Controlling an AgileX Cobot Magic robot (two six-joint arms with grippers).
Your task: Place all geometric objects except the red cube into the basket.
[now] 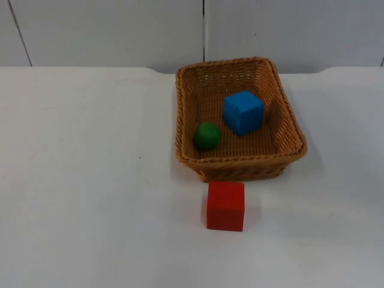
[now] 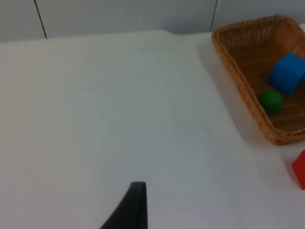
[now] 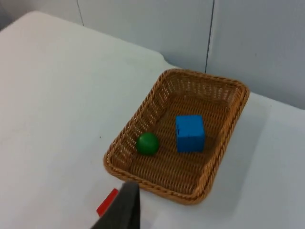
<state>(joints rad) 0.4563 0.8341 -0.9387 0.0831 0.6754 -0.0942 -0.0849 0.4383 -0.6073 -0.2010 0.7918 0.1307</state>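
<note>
Inside the brown woven wicker basket (image 1: 288,129), the green ball (image 1: 206,136) lay near the front wall and the blue cube (image 1: 243,112) sat behind it. Just outside that front rim sat the red cube (image 1: 225,206), with bare white table (image 1: 84,180) stretching away on both sides. I cannot tell either gripper's state.

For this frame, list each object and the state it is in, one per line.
wicker basket: upright on the table, holding two objects
blue cube: inside the basket, resting on its floor
green ball: inside the basket, apart from the blue cube
red cube: on the table outside the basket, just off its near wall
</note>
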